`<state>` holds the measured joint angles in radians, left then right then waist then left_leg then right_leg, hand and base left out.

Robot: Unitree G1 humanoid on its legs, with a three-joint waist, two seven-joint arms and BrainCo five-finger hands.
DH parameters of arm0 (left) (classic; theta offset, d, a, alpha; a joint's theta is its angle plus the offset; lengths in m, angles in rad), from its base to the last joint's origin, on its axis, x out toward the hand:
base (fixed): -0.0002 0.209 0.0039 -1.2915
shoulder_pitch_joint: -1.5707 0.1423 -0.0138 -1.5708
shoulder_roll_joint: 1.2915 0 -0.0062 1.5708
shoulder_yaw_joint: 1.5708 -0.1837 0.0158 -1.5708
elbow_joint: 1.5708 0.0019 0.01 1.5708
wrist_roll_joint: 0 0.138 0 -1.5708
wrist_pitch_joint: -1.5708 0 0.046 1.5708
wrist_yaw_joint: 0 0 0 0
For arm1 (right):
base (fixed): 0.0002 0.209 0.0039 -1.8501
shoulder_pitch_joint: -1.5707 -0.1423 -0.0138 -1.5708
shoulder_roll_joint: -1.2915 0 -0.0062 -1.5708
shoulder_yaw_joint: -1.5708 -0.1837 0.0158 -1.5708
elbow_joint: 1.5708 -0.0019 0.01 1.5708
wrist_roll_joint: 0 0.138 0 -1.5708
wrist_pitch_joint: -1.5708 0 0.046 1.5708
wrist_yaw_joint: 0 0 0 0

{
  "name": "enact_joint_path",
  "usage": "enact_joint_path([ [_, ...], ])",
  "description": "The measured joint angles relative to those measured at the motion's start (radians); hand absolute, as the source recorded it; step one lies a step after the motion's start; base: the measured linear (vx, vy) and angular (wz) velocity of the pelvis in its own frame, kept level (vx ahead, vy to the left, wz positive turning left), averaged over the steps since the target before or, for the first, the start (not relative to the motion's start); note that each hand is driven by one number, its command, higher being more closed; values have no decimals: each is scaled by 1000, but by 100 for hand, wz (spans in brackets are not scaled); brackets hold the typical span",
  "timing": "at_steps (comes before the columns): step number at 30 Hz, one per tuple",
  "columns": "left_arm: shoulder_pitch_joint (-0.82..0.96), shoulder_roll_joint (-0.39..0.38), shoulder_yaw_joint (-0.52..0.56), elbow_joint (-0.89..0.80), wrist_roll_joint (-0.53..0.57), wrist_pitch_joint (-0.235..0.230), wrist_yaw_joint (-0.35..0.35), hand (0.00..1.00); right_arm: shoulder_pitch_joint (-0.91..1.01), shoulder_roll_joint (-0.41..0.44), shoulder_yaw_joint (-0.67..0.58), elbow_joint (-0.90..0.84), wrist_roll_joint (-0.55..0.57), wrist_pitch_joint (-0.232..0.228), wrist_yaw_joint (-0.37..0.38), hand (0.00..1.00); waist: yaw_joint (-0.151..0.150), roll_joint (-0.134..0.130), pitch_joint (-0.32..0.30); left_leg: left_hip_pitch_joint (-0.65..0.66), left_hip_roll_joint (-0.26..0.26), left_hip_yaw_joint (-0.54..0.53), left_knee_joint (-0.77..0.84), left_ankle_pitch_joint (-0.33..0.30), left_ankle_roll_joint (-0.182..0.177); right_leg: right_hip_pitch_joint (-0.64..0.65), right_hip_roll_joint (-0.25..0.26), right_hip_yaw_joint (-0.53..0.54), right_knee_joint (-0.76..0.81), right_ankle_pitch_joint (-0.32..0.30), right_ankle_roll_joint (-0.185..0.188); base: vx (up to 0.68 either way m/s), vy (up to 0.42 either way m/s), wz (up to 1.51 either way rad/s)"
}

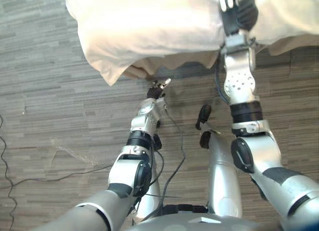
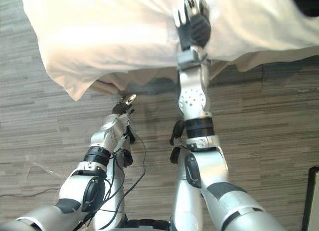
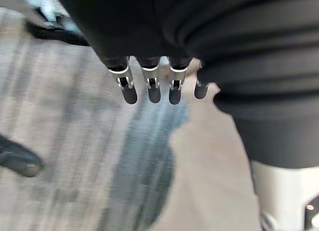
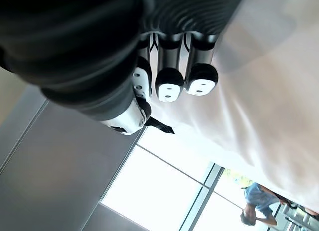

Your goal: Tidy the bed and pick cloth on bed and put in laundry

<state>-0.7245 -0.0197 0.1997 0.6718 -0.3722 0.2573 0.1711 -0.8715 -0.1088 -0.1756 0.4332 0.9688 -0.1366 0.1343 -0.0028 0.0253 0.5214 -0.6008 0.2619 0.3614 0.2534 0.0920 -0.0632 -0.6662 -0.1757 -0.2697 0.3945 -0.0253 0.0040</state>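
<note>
A bed (image 1: 279, 42) is seen at the far side, covered by a white bedcover (image 1: 149, 22) that is draped over the near edge, with one corner hanging down towards the grey plank floor (image 1: 50, 116). The right hand (image 2: 193, 22) is placed on top of the bedcover, just past the bed's edge. Its fingers (image 4: 169, 84) are seen end-on against the white cloth, and it cannot be told whether the cloth is gripped. The left hand (image 1: 158, 87) is held low over the floor, just beside the hanging edge. Its fingers (image 3: 154, 91) are straight and loose, and nothing is held. A dark item (image 2: 305, 2) is partly seen on the bed, well apart from the right hand. A window (image 4: 164, 191) and a person (image 4: 256, 198) are seen beyond the bed.
</note>
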Motion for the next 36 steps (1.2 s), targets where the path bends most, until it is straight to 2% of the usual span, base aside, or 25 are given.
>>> enact_joint_path([
  [4, 55, 57, -29, -20, 12, 20, -44, 0, 253, -22, -61, 89, -15, 23, 19, 100, -7, -13, -1, 114, -1, 37, 10, -50, -2, 113, 0, 21, -38, 3, 9, 100, 35, -22],
  [7, 123, 71, -55, 0, 50, 18, -81, 0, 398, 7, -65, 118, -148, 23, 21, 100, -8, -26, -9, 249, -11, 75, -36, -67, -13, 226, 4, 44, -76, -1, 19, 138, 31, -29],
  [10, 205, 93, -150, 79, 51, 13, -101, 0, 519, 28, -21, 235, -322, 1, 17, 100, -12, -41, -77, 339, -37, 86, -112, -57, -24, 305, 12, 48, -139, 1, 36, 149, 22, -9],
  [11, 229, 93, -165, 93, 56, 12, -105, 0, 539, 28, -10, 266, -361, 0, 14, 100, -13, -42, -80, 361, -39, 83, -124, -53, -27, 331, 14, 46, -156, 5, 40, 183, 34, -1],
  [12, 268, 89, -181, 117, 82, 9, -116, 0, 577, 34, 5, 327, -437, 0, 4, 0, -17, -44, -88, 405, -48, 80, -146, -52, -29, 379, 15, 40, -186, 8, 44, 167, 47, 3],
  [16, 459, 84, -200, 197, 161, -41, -131, 0, 729, 56, 29, 498, -789, -8, -82, 0, -34, -37, -173, 540, -84, 82, -229, -47, -36, 530, 17, 33, -289, 24, 72, 162, 49, 0],
  [19, 553, 83, -222, 239, 211, -82, -154, 0, 820, 62, 50, 542, -914, -9, -99, 0, -34, -31, -234, 609, -104, 96, -277, -47, -37, 594, 13, 34, -336, 32, 88, 126, 56, -7],
  [23, 645, 91, -267, 306, 316, -161, -216, 0, 907, 58, 63, 548, -923, -10, -97, 0, -38, -27, -300, 697, -122, 107, -330, -47, -37, 669, 13, 43, -376, 39, 98, 45, 46, -12],
  [26, 693, 94, -277, 336, 326, -201, -215, 0, 936, 62, 54, 547, -898, -15, -97, 0, -39, -32, -314, 764, -121, 156, -341, -55, -47, 707, 23, 79, -396, 47, 97, -53, 11, -45],
  [29, 717, 96, -276, 353, 332, -204, -214, 0, 953, 61, 52, 545, -896, -27, -89, 0, -40, -32, -334, 822, -105, 230, -339, -74, -64, 746, 40, 92, -454, 63, 83, -60, -21, -69],
  [31, 731, 98, -276, 361, 366, -203, -206, 0, 968, 60, 52, 545, -897, -42, -81, 0, -41, -28, -358, 849, -93, 282, -335, -91, -86, 752, 55, 101, -495, 101, 69, -52, -47, -86],
  [35, 725, 100, -277, 376, 386, -198, -190, 0, 967, 59, 43, 544, -895, -59, -79, 0, -62, -27, -358, 863, -68, 290, -299, -123, -105, 753, 81, 134, -496, 108, 63, -5, -57, -40],
  [36, 724, 99, -276, 375, 385, -197, -186, 0, 968, 57, 42, 545, -896, -60, -78, 0, -59, -26, -358, 866, -59, 291, -274, -143, -110, 756, 90, 153, -496, 115, 58, 45, -46, -58],
])
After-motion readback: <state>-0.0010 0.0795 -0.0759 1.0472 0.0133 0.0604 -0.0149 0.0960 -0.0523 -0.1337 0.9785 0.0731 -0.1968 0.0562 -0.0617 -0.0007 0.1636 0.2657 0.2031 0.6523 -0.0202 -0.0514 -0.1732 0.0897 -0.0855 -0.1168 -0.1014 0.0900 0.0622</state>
